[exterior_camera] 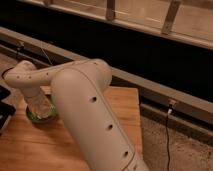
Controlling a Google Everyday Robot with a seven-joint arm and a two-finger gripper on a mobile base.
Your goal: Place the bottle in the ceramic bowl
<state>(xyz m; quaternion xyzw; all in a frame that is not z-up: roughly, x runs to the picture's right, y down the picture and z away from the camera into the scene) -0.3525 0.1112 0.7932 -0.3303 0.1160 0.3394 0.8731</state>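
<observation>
The ceramic bowl [34, 118] sits at the left end of the wooden table, with only its green rim showing under the arm's end. My gripper [41, 106] hangs from the white wrist directly over the bowl, its fingers still above it. A pale translucent shape at the gripper, low over the bowl, looks like the bottle [45, 110]. I cannot separate it cleanly from the gripper. My large white arm crosses the table from the bottom middle and hides much of the space around the bowl.
The wooden table [120, 107] ends at its right edge above a speckled floor [180, 150]. A black object [5, 107] stands at the left border. A cable [167, 132] hangs at the right. A metal rail [150, 85] and a dark wall run behind.
</observation>
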